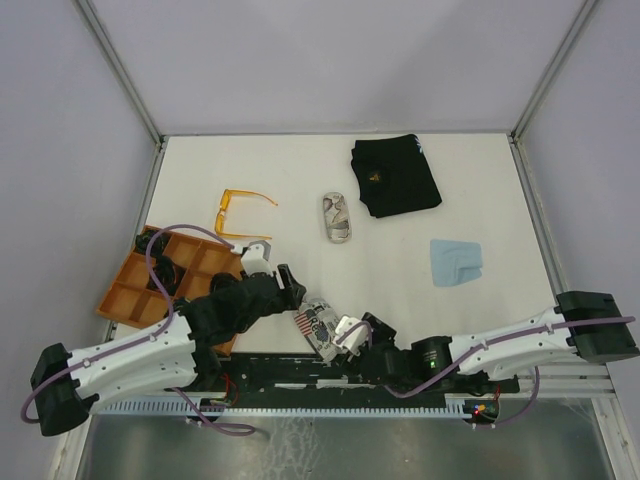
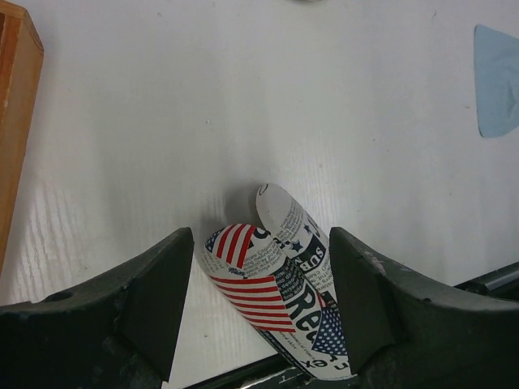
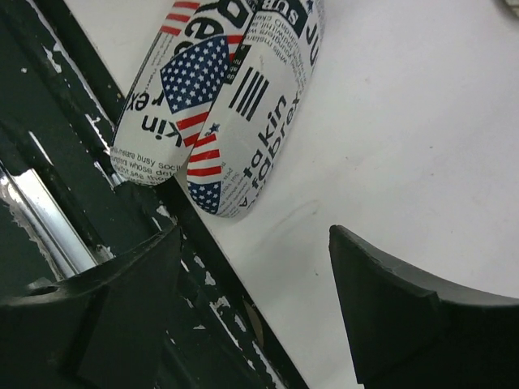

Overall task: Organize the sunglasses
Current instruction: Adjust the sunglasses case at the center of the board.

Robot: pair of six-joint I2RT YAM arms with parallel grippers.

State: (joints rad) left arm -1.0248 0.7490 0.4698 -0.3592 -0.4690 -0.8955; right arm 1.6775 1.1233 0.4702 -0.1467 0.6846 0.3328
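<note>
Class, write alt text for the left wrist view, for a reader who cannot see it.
A flag-and-newsprint glasses case lies on the white table between the left gripper's open fingers. An orange tray edge shows left, a light blue cloth upper right.

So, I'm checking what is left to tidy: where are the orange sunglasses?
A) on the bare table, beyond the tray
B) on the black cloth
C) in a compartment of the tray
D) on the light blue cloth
A: the top view shows the orange sunglasses lying on the white table, just past the far edge of the tray and apart from it.
</note>
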